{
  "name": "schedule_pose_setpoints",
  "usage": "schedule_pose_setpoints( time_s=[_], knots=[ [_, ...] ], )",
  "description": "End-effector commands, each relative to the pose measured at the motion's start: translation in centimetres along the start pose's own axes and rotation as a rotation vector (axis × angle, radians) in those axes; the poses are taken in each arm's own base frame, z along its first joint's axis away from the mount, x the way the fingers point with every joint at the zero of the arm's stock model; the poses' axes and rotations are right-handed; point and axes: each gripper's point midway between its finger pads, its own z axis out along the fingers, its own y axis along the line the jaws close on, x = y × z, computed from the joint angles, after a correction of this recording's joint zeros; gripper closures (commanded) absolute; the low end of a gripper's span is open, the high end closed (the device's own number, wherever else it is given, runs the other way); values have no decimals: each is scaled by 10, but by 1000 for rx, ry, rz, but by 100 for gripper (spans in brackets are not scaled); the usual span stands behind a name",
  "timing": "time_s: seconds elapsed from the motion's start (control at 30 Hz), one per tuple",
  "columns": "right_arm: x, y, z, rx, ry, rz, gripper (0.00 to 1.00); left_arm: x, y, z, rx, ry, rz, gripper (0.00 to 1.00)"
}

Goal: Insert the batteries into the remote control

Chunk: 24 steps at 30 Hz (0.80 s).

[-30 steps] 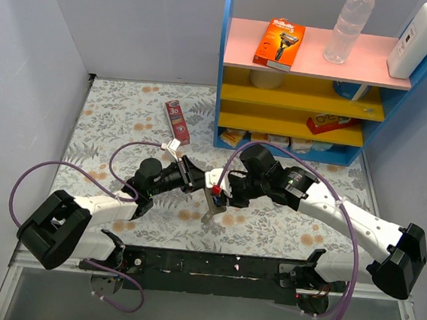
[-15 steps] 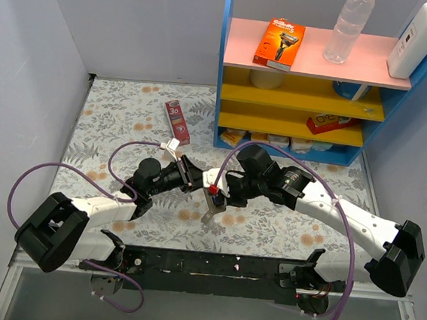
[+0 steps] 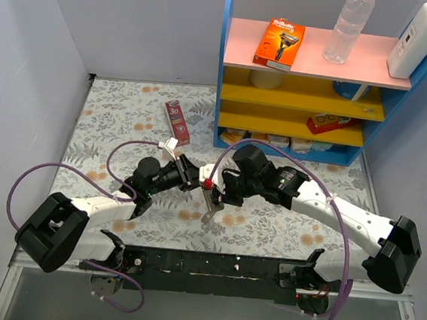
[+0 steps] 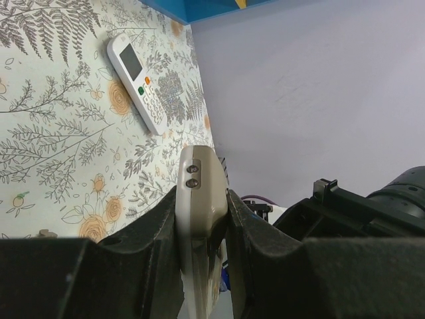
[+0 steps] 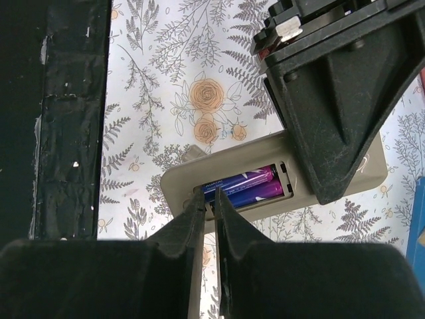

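Seating step, I reckon: left gripper (image 4: pixel 199 222) clamps the remote (image 4: pixel 198 193), batteries (image 5: pixel 246 186) lie inside, right gripper (image 5: pixel 208 199) pinched narrow. Next: press them flush.

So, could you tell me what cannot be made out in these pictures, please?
- Right wrist view: the left hand covers part of the remote.
- Same view: the right hand's tips hide whether it touches them.
- Top view: the batteries are too small to see between the hands.
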Motion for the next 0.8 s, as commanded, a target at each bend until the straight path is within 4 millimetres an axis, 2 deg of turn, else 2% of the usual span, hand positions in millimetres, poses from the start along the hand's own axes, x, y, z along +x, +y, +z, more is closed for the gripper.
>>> schedule_pose_setpoints(
  time_s=[0.0,0.47,0.6,0.7,0.73,0.77],
  knots=[
    [-15,-22,10,79,-51,-9,85,-5,-51,-3,151,5,51,100],
    [-13,-40,29,153,-76,51,90,-3,-67,-8,214,7,57,100],
    [-13,-38,35,126,-66,98,88,-4,-69,-9,221,2,84,100],
    [-19,-38,31,124,-71,143,87,-5,-57,-11,181,-25,153,100],
    [-21,-37,29,130,-77,171,86,-7,-42,-9,119,-41,189,100],
    [-25,-38,26,138,-89,184,85,-7,-35,-9,92,-45,208,100]
  ],
)
